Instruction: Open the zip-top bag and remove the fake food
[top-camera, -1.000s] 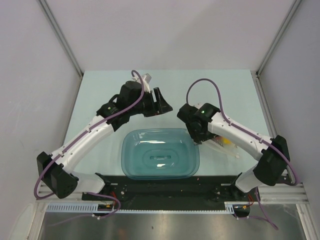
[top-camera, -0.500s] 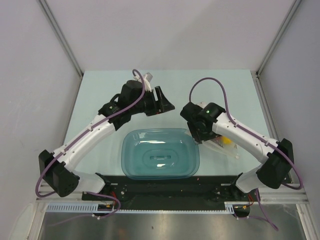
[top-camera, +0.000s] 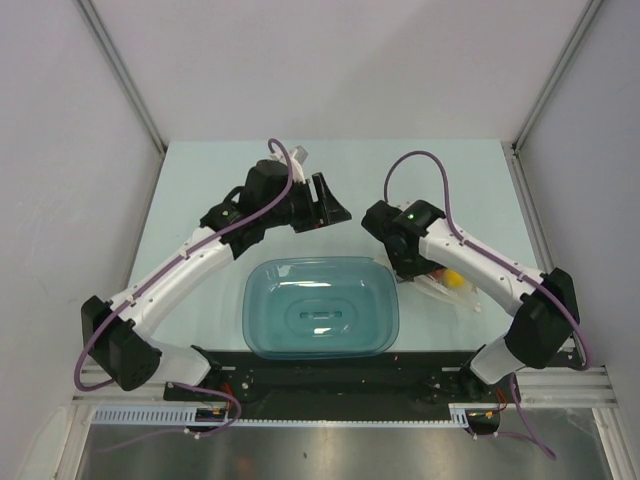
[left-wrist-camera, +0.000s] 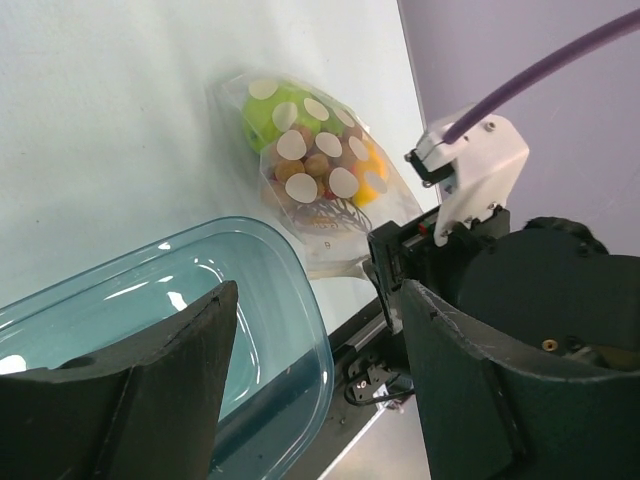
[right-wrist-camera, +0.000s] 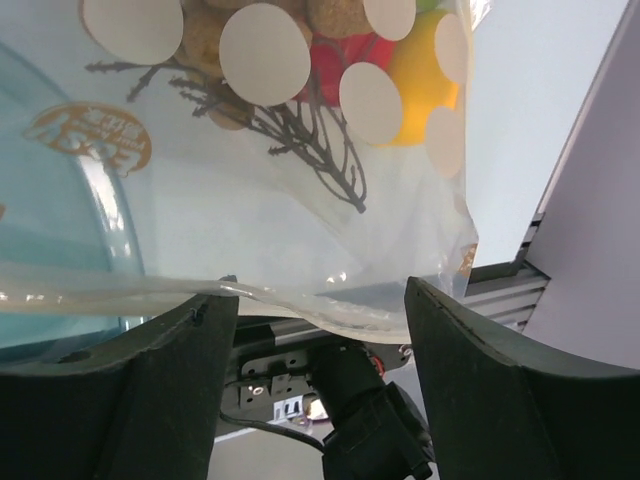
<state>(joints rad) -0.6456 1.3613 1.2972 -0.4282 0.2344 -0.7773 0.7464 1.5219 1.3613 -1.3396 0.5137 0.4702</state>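
R arm (top-camera: 470, 262) shifted back; L jaws open; R jaws open astride bag (right-wrist-camera: 300, 230) edge, tub (top-camera: 320, 305) beside.

A teal translucent tub (top-camera: 320, 306) sits in the lower centre of the top view. It is rectangular with rounded corners. It rests on a pale green table (top-camera: 420, 170). A black rail (top-camera: 300, 372) runs along the table's near edge, just below the tub. Grey walls (top-camera: 330, 60) enclose the back and both sides. In the left wrist view, the tub's rim occupies the lower left of the frame.
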